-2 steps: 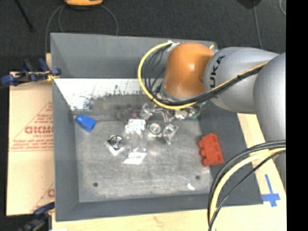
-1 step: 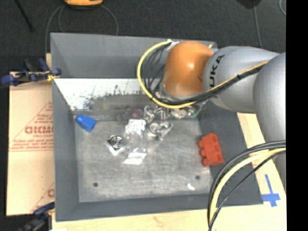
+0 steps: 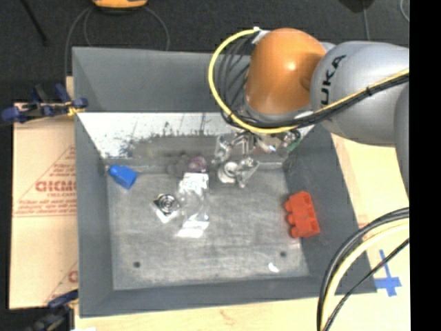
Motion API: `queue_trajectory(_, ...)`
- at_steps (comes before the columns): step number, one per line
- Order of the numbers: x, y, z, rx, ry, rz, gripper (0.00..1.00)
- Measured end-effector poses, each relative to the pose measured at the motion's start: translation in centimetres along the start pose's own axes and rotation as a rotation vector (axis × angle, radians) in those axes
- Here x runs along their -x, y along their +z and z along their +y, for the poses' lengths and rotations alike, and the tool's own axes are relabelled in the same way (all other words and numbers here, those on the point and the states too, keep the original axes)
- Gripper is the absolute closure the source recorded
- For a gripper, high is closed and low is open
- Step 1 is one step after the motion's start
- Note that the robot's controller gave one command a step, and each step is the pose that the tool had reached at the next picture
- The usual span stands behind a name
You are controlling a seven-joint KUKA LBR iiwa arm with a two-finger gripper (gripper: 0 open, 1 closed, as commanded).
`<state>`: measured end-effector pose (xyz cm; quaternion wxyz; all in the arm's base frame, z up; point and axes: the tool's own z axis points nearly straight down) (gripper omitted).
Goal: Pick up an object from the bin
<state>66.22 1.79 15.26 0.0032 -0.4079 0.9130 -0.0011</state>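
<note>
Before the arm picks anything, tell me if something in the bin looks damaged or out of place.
Nothing looks broken or spilled. The one untidy thing is the crumpled clear wrapper in the middle, twisted, with a small round metal piece at its left edge. The blue block and red brick lie apart, intact.

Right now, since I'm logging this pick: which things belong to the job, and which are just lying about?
Job: gripper, low near the back wall of the bin; purple bit and clear packet nearest it.
Lying about: blue block, red brick, silvery round piece.
</note>
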Motion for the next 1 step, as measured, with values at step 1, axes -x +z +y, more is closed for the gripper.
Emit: queue_trajectory(1, 0.11, -2.52, -0.18, 0.000, 0.007, -0.002, 1.00)
